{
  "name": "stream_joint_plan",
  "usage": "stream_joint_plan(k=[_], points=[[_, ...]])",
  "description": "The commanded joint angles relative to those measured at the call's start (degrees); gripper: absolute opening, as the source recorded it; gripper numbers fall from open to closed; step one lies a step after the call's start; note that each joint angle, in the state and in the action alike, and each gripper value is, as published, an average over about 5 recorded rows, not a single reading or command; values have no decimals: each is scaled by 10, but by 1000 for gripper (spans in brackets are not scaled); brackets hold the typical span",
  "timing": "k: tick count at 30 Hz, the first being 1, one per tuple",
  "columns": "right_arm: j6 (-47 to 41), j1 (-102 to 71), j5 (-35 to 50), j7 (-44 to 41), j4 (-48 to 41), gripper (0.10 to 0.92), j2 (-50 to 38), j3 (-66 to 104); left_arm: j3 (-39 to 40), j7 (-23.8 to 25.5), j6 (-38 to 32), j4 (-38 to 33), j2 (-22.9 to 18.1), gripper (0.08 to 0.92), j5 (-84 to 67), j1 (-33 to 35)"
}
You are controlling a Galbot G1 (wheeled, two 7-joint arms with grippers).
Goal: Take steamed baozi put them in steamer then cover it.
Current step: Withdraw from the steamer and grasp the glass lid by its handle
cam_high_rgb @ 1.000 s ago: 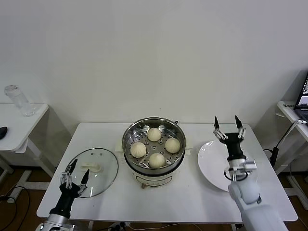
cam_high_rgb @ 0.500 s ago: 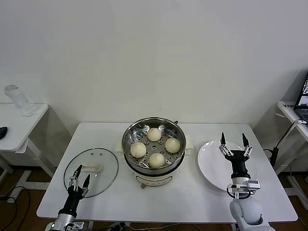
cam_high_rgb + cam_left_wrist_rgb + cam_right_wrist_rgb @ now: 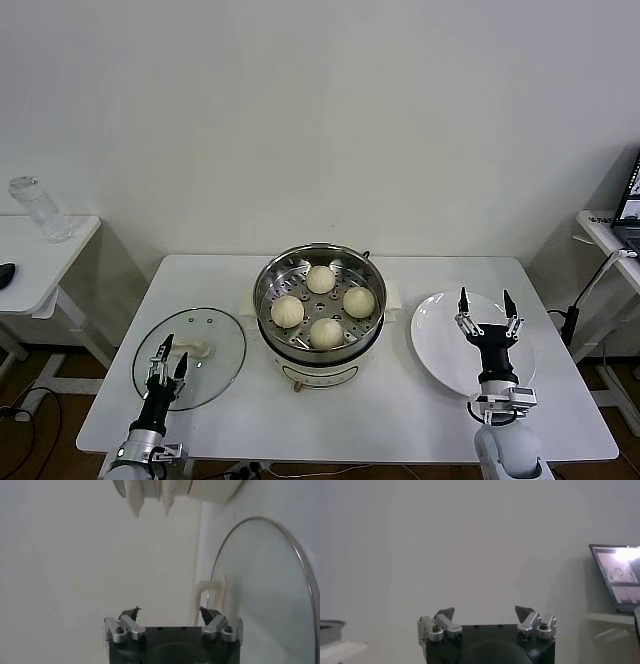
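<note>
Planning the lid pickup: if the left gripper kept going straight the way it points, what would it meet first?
Probably the glass lid: the open left gripper points over it toward its cream handle. How high the gripper sits above it is unclear.

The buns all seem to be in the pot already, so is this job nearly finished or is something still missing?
Done: four baozi sit in the steamer; the white plate is bare. In hand: nothing; the left gripper is open over the near edge of the glass cover, and the right gripper is open above the plate. Left: the cover lies on the table beside the steamer and must go on top.
</note>
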Motion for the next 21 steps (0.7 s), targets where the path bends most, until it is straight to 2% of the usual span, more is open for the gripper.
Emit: stream_joint_plan(k=[1, 21], points=[[4, -7, -12, 0, -5, 823, 7, 6, 9, -4, 19, 25, -1, 823, 11, -31], [5, -11, -24, 1, 1, 823, 15, 12, 23, 24, 42, 43, 3, 823, 5, -64]])
